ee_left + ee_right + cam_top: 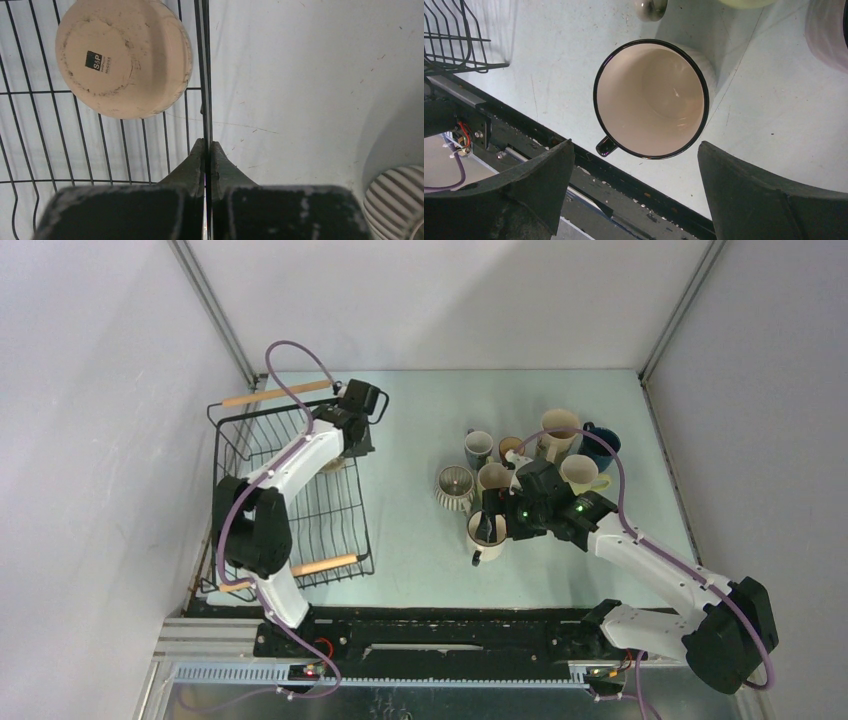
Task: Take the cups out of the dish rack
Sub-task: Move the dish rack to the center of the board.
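A pale desk [420, 410], walled in white, carries everything. Nearest, a black-rimmed cup [651, 97] is stood upright on it, a little apart from the others. The right tool [635, 149] is held spread wide above this cup with nothing gripped, as suits a cup being set down or taken up. Behind it the other cups [558, 428] are grouped close together, evidently as the unloading spot. Farther left, the left tool [206, 147] is pinched shut on a side wire of the dish rack [322, 565], probably to shift it. One tan cup [123, 57] is left inside, upside down.
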Robot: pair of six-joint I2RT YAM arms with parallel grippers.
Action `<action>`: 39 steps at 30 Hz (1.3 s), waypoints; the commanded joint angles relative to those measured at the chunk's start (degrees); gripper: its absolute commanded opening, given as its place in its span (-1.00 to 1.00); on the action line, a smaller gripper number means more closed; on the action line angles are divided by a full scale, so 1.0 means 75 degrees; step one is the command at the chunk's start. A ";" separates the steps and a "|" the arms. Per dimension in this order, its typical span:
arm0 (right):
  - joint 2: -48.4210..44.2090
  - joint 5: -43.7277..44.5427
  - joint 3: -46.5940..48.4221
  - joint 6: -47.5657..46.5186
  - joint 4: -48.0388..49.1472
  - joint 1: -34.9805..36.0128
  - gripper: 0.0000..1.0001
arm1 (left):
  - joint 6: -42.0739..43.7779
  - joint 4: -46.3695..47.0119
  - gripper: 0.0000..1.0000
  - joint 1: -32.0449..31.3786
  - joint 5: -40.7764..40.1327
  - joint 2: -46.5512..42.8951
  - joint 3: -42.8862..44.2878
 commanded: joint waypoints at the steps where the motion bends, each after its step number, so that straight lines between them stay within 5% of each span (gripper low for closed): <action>1: -0.0129 0.0098 -0.0029 0.0019 0.0129 0.0051 0.99 | 0.0316 0.0319 -1.00 -0.0348 -0.0459 -0.0080 0.0359; 10: -0.0106 0.0089 -0.0114 0.0108 0.0219 0.0051 0.99 | 0.1356 0.0884 -1.00 -0.1009 0.0337 -0.0211 0.0016; 20: -0.0132 0.0127 -0.0126 0.0105 0.0195 0.0047 0.99 | 0.1113 0.0654 -0.97 -0.1106 0.1333 -0.0287 -0.0145; 30: -0.0064 0.0039 -0.0123 0.0098 0.0337 0.0042 0.99 | 0.0864 -0.0276 0.64 -0.1082 0.1005 -0.0523 0.0771; 39: -0.0103 0.0092 -0.0126 0.0116 0.0198 0.0006 0.99 | 0.0157 -0.0922 0.98 -0.0683 0.0567 -0.0931 0.1590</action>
